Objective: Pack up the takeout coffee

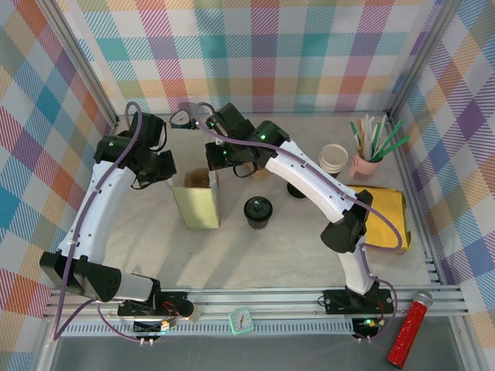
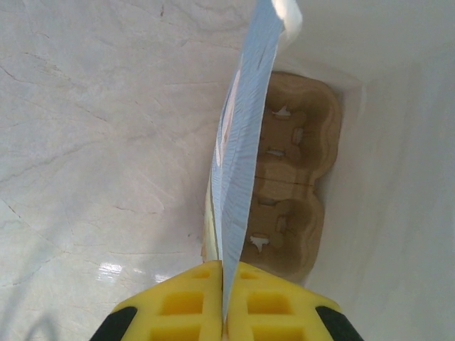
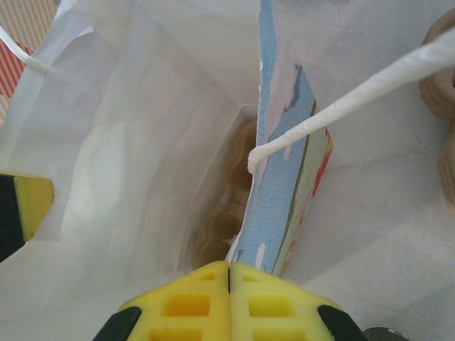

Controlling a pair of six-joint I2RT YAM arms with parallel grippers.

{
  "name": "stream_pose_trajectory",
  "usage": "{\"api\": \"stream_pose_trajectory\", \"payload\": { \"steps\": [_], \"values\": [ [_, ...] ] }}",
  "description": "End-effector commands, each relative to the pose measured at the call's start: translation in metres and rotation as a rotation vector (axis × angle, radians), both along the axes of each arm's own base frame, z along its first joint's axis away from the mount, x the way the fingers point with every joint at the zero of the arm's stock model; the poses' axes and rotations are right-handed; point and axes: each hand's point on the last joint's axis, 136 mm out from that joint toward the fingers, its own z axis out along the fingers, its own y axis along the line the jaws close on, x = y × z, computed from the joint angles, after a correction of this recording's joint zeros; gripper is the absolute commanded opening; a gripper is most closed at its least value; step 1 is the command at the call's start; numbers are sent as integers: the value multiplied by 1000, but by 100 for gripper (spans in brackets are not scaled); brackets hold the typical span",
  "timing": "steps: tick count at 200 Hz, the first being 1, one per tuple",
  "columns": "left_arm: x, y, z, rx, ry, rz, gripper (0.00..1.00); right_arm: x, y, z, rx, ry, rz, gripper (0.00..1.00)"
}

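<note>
The pale marble table [image 1: 294, 247] takes up the middle of the overhead view. Left of centre on it stands an open paper bag [image 1: 197, 205], upright with its mouth up. The two arms reach in from the bottom corners and meet it at the top rim, one on each side.

The left gripper [image 2: 225, 284] has its yellow fingers pressed together on the bag's left wall, pinching the thin paper edge. The right gripper [image 3: 229, 273] pinches the opposite wall the same way, just below the white twisted handle cord [image 3: 341, 99]. A brown moulded cup carrier [image 2: 291, 177] lies at the bottom of the bag.

A flat gold packet [image 1: 384, 216] lies at the right edge of the frame. The takeout coffee [image 1: 257, 210] stands upright on the table at frame centre, just right of the bag and outside it.
</note>
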Motion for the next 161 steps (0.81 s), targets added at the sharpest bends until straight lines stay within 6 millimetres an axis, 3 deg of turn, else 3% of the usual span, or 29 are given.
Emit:
{"api": "stream_pose_trajectory", "payload": {
  "steps": [1,57,106,115,138,161],
  "values": [
    [-1,3,6,-4,-14,-1,0,-2,-9,25,21,-51,-12,0],
    [4,4,-3,19,0,-17,0,0,-7,8,11,-8,-19,2],
    [12,-1,-7,6,-3,-39,11,0,-12,-4,-11,32,-49,7],
    [13,-3,-6,3,-4,-43,19,-1,-13,-5,-9,33,-52,15],
    [13,-3,-2,-1,-9,-45,26,-1,-13,-2,3,28,-49,36],
    [7,-1,5,3,-13,-48,29,-2,-12,5,20,15,-35,43]
  ]
}}
